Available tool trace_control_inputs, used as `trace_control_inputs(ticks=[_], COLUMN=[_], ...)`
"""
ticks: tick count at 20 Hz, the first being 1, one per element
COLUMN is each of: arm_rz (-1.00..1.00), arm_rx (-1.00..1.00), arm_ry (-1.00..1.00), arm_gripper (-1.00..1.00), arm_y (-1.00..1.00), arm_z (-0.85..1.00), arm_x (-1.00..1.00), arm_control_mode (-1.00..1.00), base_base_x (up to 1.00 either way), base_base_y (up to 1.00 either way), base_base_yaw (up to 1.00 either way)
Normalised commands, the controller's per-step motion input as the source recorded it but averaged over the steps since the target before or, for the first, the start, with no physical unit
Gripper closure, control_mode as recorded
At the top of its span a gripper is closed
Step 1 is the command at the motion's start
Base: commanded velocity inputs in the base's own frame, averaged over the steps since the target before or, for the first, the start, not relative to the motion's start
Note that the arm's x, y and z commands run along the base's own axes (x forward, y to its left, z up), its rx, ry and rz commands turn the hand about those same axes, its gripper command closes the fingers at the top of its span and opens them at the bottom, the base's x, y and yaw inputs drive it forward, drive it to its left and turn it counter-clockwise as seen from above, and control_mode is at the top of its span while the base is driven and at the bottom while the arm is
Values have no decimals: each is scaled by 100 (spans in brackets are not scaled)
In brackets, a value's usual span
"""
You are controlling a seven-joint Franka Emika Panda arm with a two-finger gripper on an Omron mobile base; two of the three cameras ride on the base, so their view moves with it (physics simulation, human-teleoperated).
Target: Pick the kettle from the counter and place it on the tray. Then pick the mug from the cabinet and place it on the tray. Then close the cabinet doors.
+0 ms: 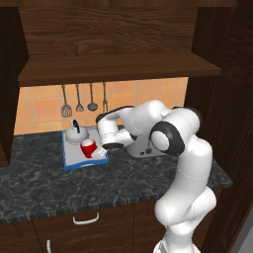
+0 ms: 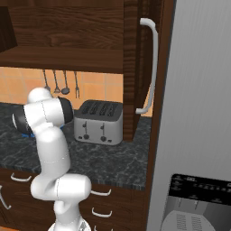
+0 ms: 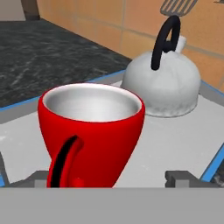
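The cabinet (image 1: 113, 44) spans the frame's top, one door (image 2: 135, 67) swung open. On the counter (image 1: 44, 183) at centre left, the tray (image 1: 74, 158) carries the kettle (image 1: 77, 133) and the tilted mug (image 1: 88, 147), which sits between the gripper (image 3: 107, 179) fingers; whether they grip it I cannot tell

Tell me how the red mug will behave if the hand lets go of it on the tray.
The mug looks rigid and glossy, so likely slippery between the fingers. It leans in the left base view, so it may tip or rock onto the tray. Being round, it could roll toward the kettle if it falls over.
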Motion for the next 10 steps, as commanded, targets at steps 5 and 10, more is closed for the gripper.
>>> trace_control_inputs(ticks=[5, 10], arm_rz=[0, 0], arm_rx=[0, 5], arm_ry=[1, 6], arm_gripper=[-100, -100], arm_y=[-3, 0], arm_z=[10, 35], arm_x=[0, -18], arm_control_mode=[-100, -100], base_base_x=[0, 0], base_base_y=[0, 0], base_base_yaw=[0, 0])
